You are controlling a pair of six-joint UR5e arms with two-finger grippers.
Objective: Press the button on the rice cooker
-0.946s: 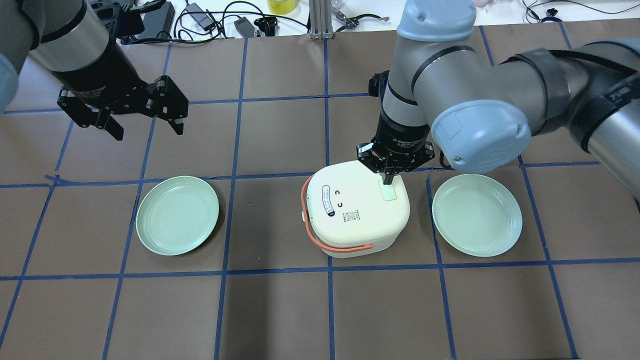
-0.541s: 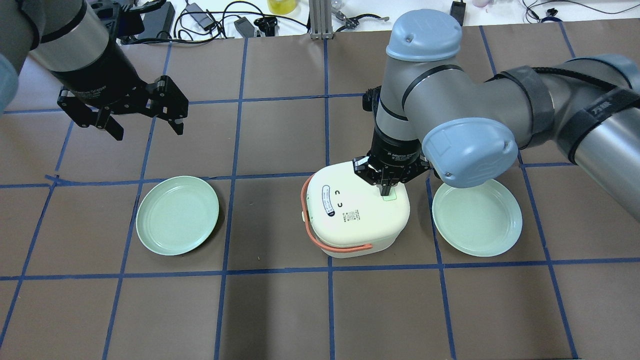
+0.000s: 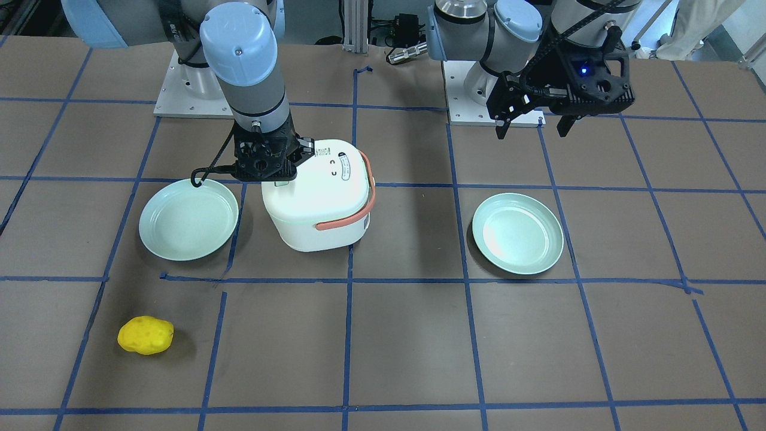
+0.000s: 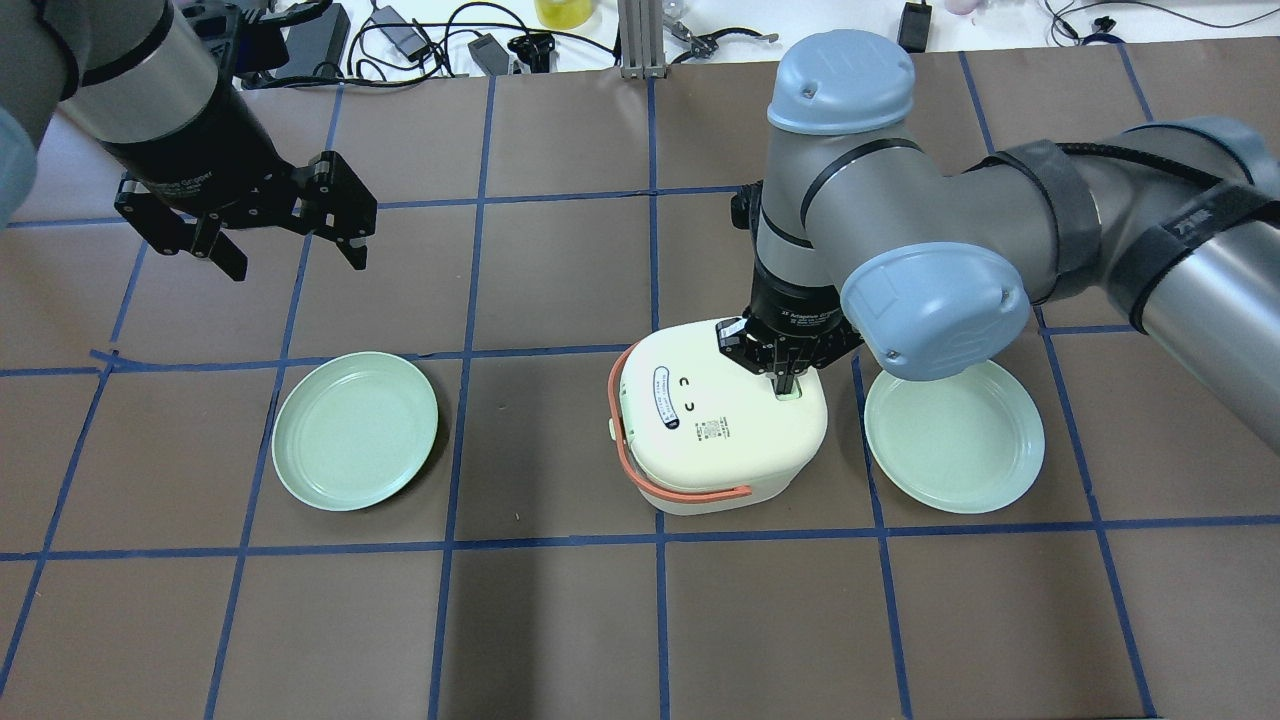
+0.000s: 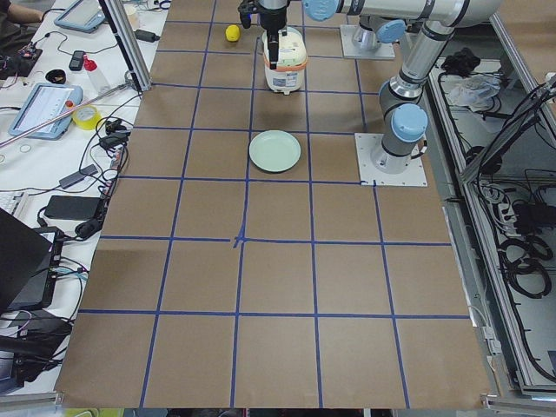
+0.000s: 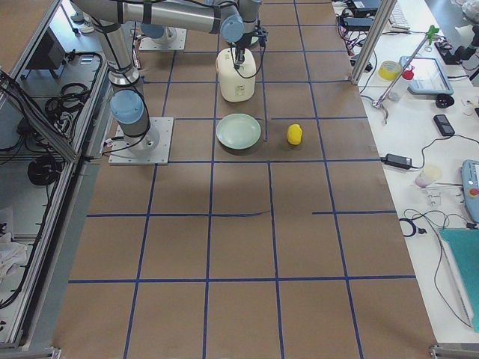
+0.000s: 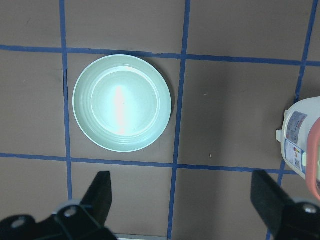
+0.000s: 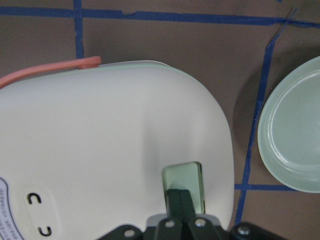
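The cream rice cooker (image 4: 720, 440) with an orange handle stands mid-table; it also shows in the front view (image 3: 317, 203) and the right wrist view (image 8: 100, 150). Its pale green button (image 4: 793, 394) sits at the lid's right edge. My right gripper (image 4: 786, 383) is shut, pointing straight down, with its fingertips (image 8: 180, 196) touching the button (image 8: 184, 176). My left gripper (image 4: 297, 265) is open and empty, hovering high over the far left of the table, away from the cooker. In the left wrist view its fingers (image 7: 100, 192) are spread wide.
Two pale green plates flank the cooker, one on the left (image 4: 355, 430) and one close on the right (image 4: 955, 430). A yellow sponge-like lump (image 3: 145, 335) lies near the operators' side. Cables and gear lie along the far table edge (image 4: 450, 40).
My right gripper has come down along the lid onto the button, covering more of it. The cooker has shifted slightly to the right. The left arm has not moved.
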